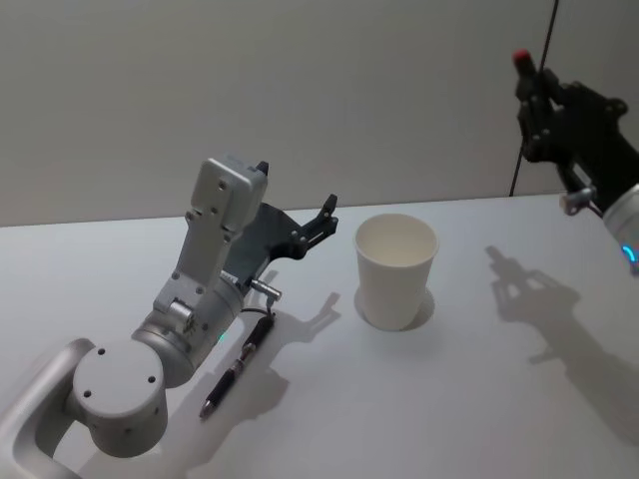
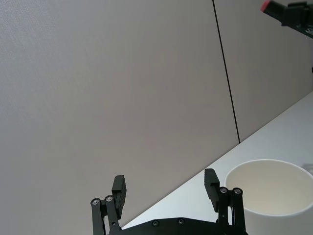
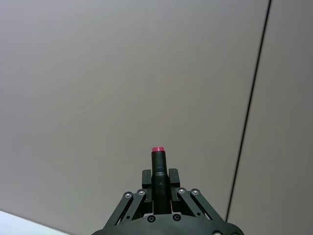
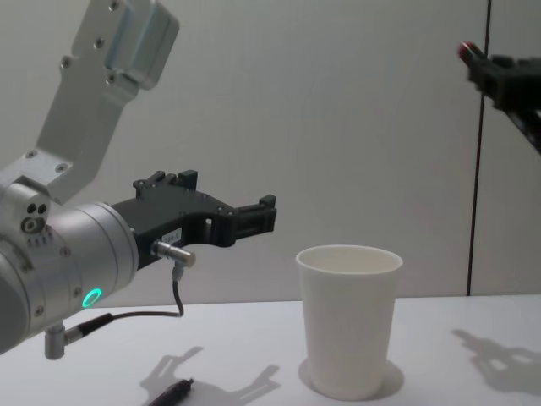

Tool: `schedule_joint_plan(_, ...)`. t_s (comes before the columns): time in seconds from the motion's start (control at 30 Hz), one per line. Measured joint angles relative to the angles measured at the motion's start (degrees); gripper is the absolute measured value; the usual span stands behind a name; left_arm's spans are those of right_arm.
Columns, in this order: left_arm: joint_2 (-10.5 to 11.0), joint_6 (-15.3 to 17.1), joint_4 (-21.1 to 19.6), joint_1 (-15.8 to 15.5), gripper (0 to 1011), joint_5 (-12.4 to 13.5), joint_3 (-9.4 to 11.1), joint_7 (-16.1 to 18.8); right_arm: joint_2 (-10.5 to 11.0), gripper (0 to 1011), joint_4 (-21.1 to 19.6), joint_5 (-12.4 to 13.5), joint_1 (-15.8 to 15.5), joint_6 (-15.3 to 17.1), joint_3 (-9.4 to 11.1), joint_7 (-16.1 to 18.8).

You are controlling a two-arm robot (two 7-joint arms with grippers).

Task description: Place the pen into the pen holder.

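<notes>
The pen holder (image 1: 396, 269) is a plain white paper cup standing upright mid-table, also seen in the chest view (image 4: 348, 317) and the left wrist view (image 2: 274, 188). High above the table's right side, my right gripper (image 1: 534, 88) (image 3: 157, 180) is shut on a black pen with a red end (image 3: 157, 169), which points upward (image 4: 466, 52). My left gripper (image 1: 321, 218) (image 2: 165, 187) hovers open and empty just left of the cup (image 4: 258, 217). Another dark pen (image 1: 238, 363) lies flat on the table beside the left arm.
A white table (image 1: 499, 399) runs back to a grey wall with a dark vertical seam (image 1: 534, 100). The bulky left arm (image 1: 200, 289) leans over the table's left part. Bare surface lies in front of and to the right of the cup.
</notes>
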Motion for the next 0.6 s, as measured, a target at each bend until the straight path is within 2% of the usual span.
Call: schedule_joint_plan(0.6, 0.0, 0.0, 0.0, 0.0, 1001, 0.0, 0.0, 0.0, -8.6, 187, 5.7, -6.3, 5.9, -10.2, -5.6, 2.3)
